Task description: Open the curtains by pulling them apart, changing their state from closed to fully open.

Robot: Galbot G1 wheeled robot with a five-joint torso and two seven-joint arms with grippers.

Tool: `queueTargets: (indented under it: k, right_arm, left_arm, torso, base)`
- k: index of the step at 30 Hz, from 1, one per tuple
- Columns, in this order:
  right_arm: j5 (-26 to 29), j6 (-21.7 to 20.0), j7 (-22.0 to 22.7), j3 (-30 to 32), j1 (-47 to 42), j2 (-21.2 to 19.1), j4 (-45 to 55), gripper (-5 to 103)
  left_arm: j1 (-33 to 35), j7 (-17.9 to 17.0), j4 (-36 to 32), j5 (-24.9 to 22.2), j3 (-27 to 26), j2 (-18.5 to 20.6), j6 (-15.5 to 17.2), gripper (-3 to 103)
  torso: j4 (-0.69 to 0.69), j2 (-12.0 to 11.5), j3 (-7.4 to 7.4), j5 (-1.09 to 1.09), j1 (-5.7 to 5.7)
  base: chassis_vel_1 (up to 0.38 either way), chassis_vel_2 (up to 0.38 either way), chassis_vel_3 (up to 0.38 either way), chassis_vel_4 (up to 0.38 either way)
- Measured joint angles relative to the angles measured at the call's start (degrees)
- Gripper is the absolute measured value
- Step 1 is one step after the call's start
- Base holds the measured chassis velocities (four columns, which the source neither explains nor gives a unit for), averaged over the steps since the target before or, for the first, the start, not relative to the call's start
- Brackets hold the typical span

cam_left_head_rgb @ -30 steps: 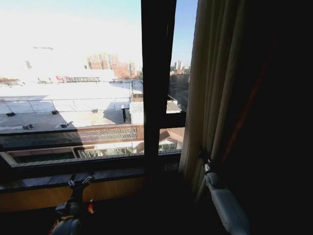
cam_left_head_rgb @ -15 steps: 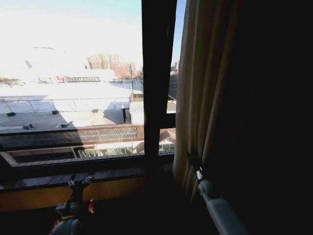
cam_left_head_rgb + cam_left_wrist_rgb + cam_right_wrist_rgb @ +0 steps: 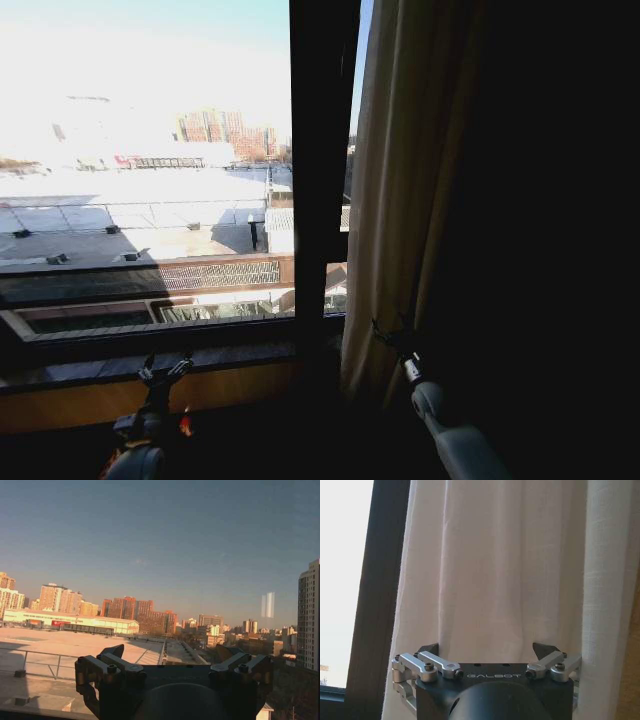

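Observation:
One sheer cream curtain (image 3: 400, 180) hangs in pleats right of the dark window post, its free edge just past that post. My right gripper (image 3: 392, 337) is low against the curtain's bottom folds. In the right wrist view the right gripper (image 3: 487, 650) is open, its fingers (image 3: 431, 650) spread wide, and the white pleated curtain (image 3: 495, 570) hangs close in front of them. My left gripper (image 3: 165, 368) is open at the lower left, in front of the window sill, pointing at the bare glass; the left wrist view shows the left gripper (image 3: 170, 655) holding nothing.
A dark vertical window post (image 3: 320, 150) stands just left of the curtain's edge. A wooden sill and ledge (image 3: 150, 350) run under the glass. Deep shadow covers the right side. Rooftops and buildings lie beyond the glass.
My right gripper has moved left and slightly down along the curtain's bottom. The curtain's free edge has shifted left with it, covering more of the right pane. The left arm has stayed still.

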Motion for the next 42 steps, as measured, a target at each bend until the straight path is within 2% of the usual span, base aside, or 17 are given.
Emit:
queueTargets:
  k: [22,32,42]
  right_arm:
    - [0.0,0.13,-0.02,0.06,0.16,0.02,-0.2,100]
    - [0.0,0.19,-0.01,0.05,0.19,0.05,-0.25,100]
    - [0.0,0.19,0.0,0.05,0.23,0.05,-0.28,100]
  left_arm:
    - [0.0,0.0,0.0,0.0,0.01,0.0,0.0,100]
    - [0.0,0.0,0.0,0.0,0.01,0.0,0.0,100]
    - [0.0,0.0,0.0,0.0,0.0,0.0,0.0,100]
  torso:
    - [-0.01,0.0,0.01,0.0,0.0]
    - [0.0,0.0,0.0,-0.01,0.0]
    - [0.0,0.0,0.0,-0.01,0.0]
  base:
    - [0.015,0.007,-0.013,-0.005]
    - [0.219,0.125,-0.213,-0.128]
    - [0.329,0.269,-0.339,-0.281]
